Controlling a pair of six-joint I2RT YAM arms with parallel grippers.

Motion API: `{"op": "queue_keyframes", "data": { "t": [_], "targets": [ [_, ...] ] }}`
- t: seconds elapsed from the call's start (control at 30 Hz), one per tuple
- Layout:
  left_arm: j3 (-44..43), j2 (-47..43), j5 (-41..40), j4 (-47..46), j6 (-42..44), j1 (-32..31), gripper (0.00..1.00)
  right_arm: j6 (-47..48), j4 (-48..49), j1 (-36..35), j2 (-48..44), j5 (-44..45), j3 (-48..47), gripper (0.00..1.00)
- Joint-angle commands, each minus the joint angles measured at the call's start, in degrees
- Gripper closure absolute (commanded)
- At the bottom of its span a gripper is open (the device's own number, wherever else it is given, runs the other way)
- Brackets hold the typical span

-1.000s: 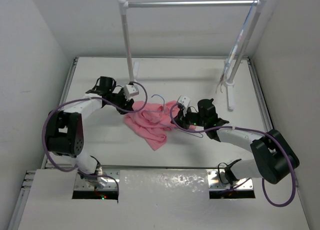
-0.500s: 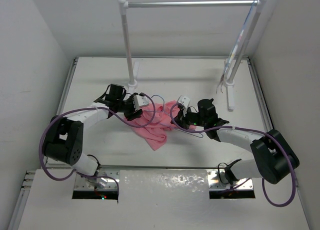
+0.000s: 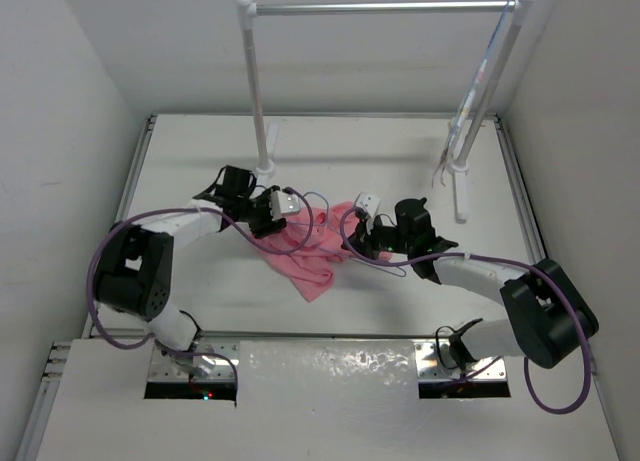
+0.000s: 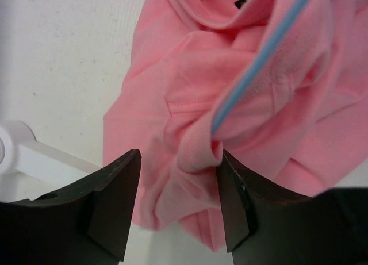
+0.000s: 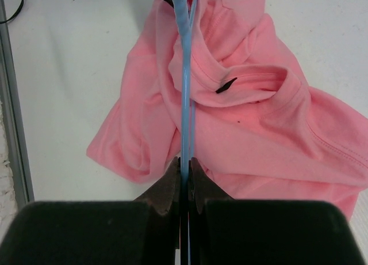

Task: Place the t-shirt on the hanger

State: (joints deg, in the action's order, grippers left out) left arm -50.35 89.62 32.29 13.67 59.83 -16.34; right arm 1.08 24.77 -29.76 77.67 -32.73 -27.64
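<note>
The salmon-pink t-shirt lies crumpled on the white table between the two arms. My right gripper is at the shirt's right edge, shut on the pale-blue wire hanger. The wire runs from the jaws over the collar and into the shirt. My left gripper is at the shirt's upper left edge, open. In the left wrist view its jaws straddle a raised fold of the shirt, with the right finger touching it. The blue wire comes out from under that fold.
A white garment rack stands at the back, with its left post just behind my left gripper and its foot close to the left finger. A second thin hanger with a whitish strip hangs by the right post. A metal rail edges the table.
My left gripper has swung right from beside the rack post onto the shirt's left edge, and its jaws now stand round a fold. My right gripper has kept still with the hanger.
</note>
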Motion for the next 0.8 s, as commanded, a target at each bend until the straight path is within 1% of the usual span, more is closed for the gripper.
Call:
{"op": "queue_keyframes", "data": {
  "t": [0.0,0.07,0.13,0.23,0.27,0.33,0.37,0.4,0.47,0.5,0.63,0.77],
  "targets": [
    [-6.1,5.6,2.6,1.6,1.3,0.3,0.47,0.9,1.3,0.3,0.3,-2.2,-2.2,1.0],
    [-7.1,8.4,3.7,1.1,0.9,0.3,0.47,0.9,1.3,0.3,0.4,-2.2,-2.3,1.0],
    [-7.0,9.0,5.1,-1.4,0.4,0.3,0.48,1.0,1.3,0.3,0.6,-2.3,-2.5,1.0],
    [-5.4,8.1,7.3,-4.0,-0.3,0.3,0.59,1.1,1.2,0.3,1.3,-2.5,-2.9,1.0],
    [-5.2,7.3,9.0,-3.7,0.2,0.3,0.65,1.0,1.7,0.2,1.6,-2.6,-3.0,1.0],
    [-5.5,6.4,11.0,-1.0,1.4,0.3,0.69,0.6,2.6,0.2,2.1,-2.8,-3.3,1.0],
    [-5.6,6.1,13.5,0.3,1.9,0.3,0.72,0.5,2.8,0.3,2.6,-2.9,-3.4,1.0],
    [-6.2,5.7,15.0,3.5,2.4,0.3,0.73,0.4,3.0,0.3,2.8,-2.9,-3.9,1.0],
    [-6.3,3.8,19.2,6.2,3.4,0.1,0.74,0.3,2.7,0.2,3.4,-2.8,-4.6,1.0],
    [-6.1,2.9,20.0,7.0,3.2,-0.4,0.74,0.3,2.6,0.2,3.8,-2.6,-5.6,1.0],
    [-4.5,-1.5,22.1,5.6,0.1,-2.7,0.73,0.1,1.5,0.2,4.7,-2.4,-7.9,1.0],
    [-5.2,-1.6,22.6,4.6,-3.2,-3.1,0.73,-0.4,1.9,-0.3,5.5,-2.7,-9.3,1.0]
  ]
}}
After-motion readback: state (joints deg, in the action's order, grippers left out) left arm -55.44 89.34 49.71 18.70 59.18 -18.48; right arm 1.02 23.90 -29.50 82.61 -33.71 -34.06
